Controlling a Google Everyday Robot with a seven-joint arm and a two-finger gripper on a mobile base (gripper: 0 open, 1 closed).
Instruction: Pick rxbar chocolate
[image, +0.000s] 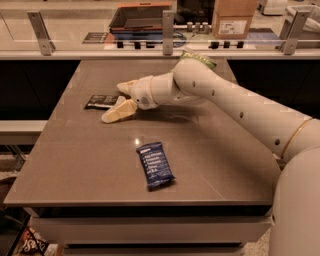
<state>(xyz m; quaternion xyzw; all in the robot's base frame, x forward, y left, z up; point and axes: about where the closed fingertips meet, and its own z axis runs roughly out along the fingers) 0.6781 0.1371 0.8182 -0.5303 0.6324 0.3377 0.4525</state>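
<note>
The rxbar chocolate (102, 101), a small flat black-wrapped bar with white lettering, lies on the grey table (90, 155) at the left. My gripper (119, 100) is open just to the right of it, low over the table. One cream finger (118, 111) lies in front of the bar's right end and the other finger (127, 86) is behind it. The bar's right end lies between the two fingers. The white arm reaches in from the right.
A blue-wrapped bar (154, 165) lies near the table's front middle. A green chip bag (197, 58) shows behind the arm at the back of the table. A rail with posts and a counter with boxes run behind the table.
</note>
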